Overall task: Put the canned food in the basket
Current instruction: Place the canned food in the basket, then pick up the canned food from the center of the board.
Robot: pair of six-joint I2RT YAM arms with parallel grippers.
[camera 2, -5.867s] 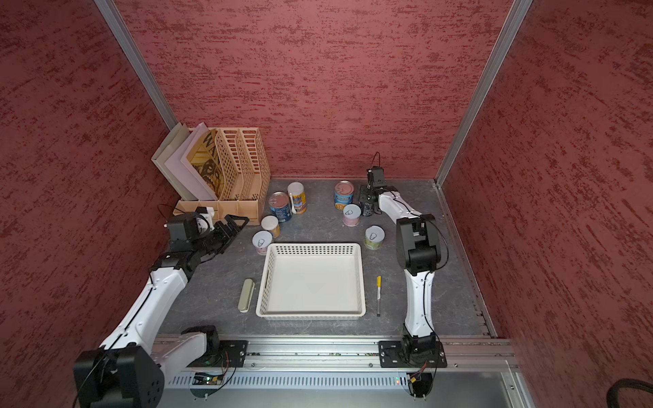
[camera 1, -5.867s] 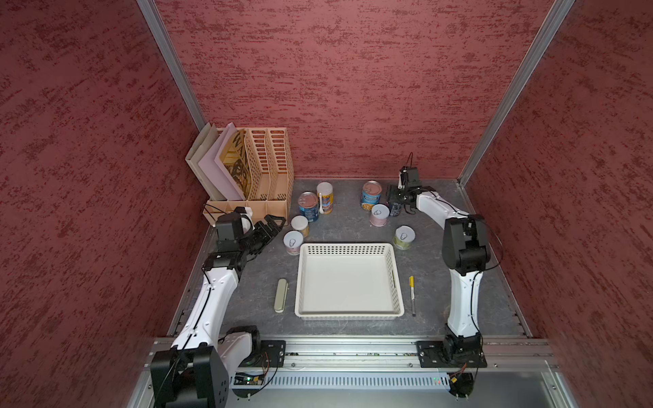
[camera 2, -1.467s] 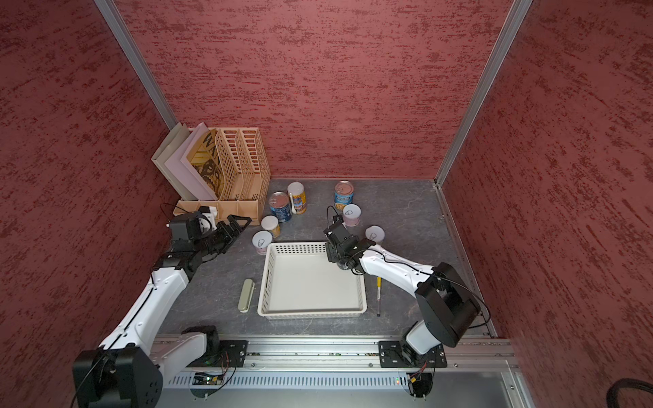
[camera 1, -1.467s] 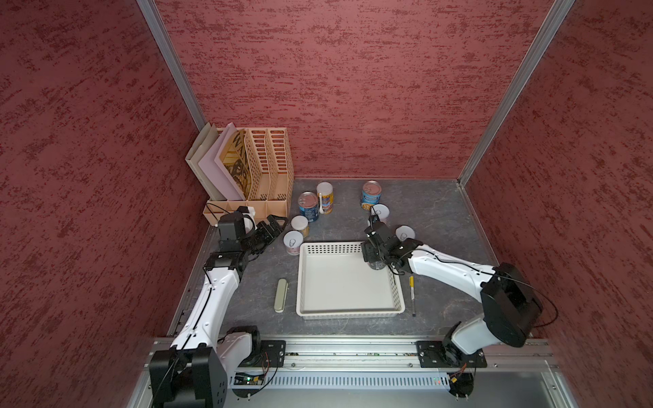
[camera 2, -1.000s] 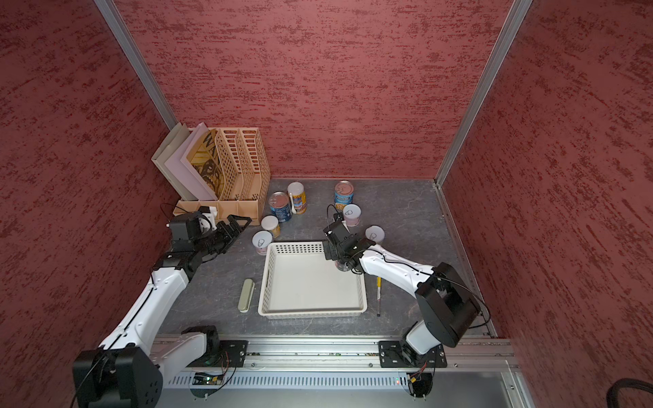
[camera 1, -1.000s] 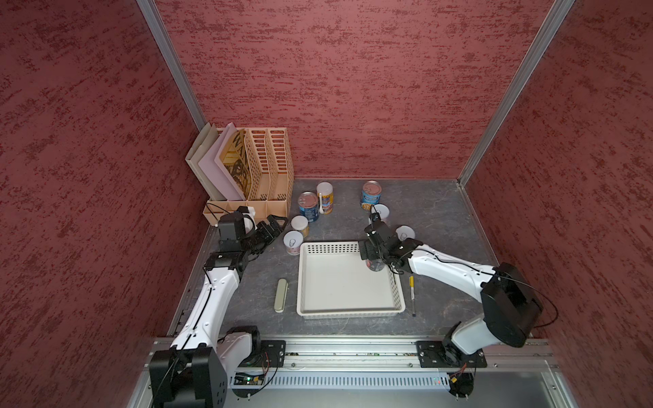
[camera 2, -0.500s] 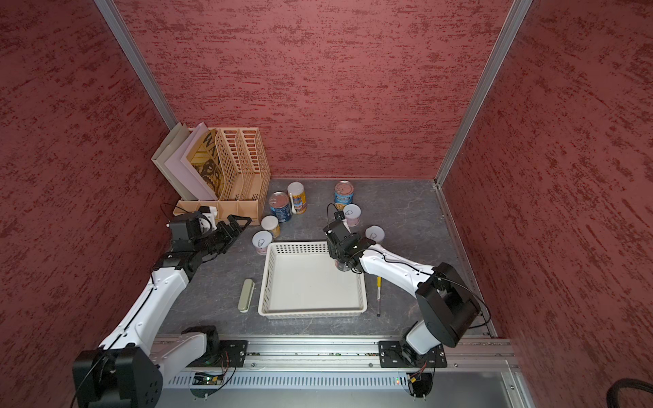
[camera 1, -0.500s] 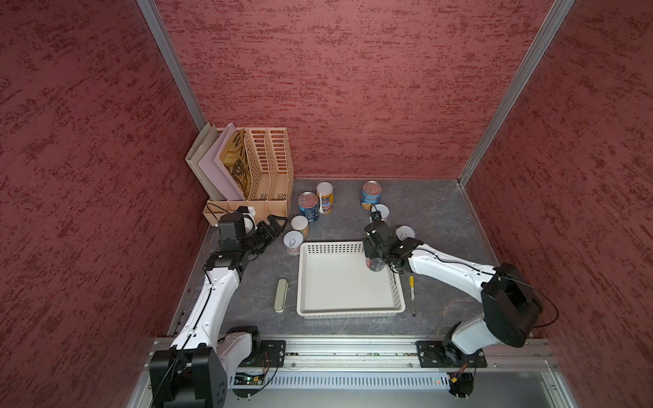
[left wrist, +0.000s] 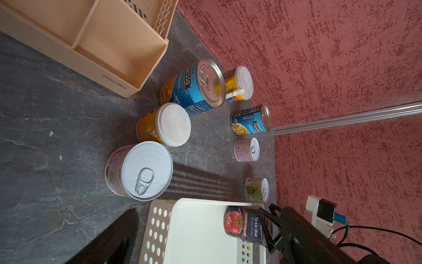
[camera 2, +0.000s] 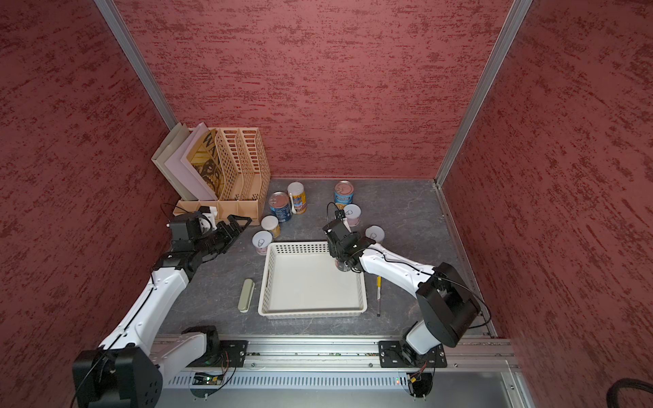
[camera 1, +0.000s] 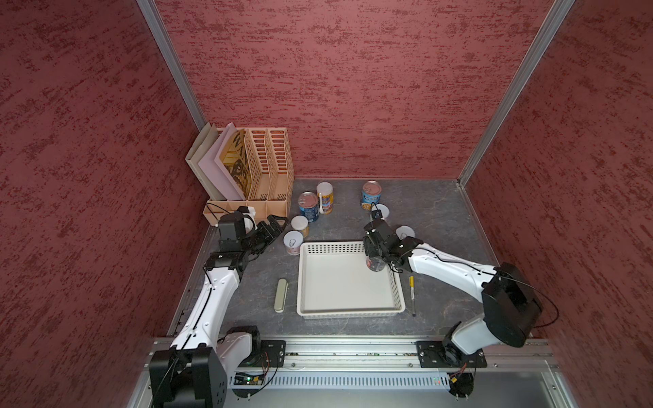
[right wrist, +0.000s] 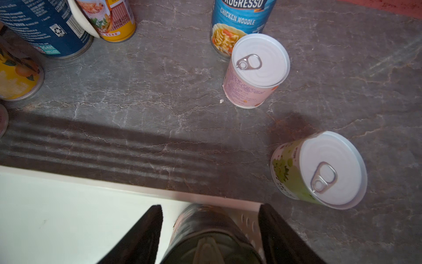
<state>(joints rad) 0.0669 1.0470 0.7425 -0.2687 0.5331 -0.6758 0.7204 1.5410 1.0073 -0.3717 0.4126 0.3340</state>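
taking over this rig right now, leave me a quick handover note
Left hand: open, empty, beside the file holder.
Right hand: open around the dark can, a gap on each side.
Done: dark can upright in the basket, far right corner.
To do: seven cans on the table: two blue cans, slim yellow can, four small white-topped cans.

Tomato can upright in basket corner; seven cans outside on tabletop.
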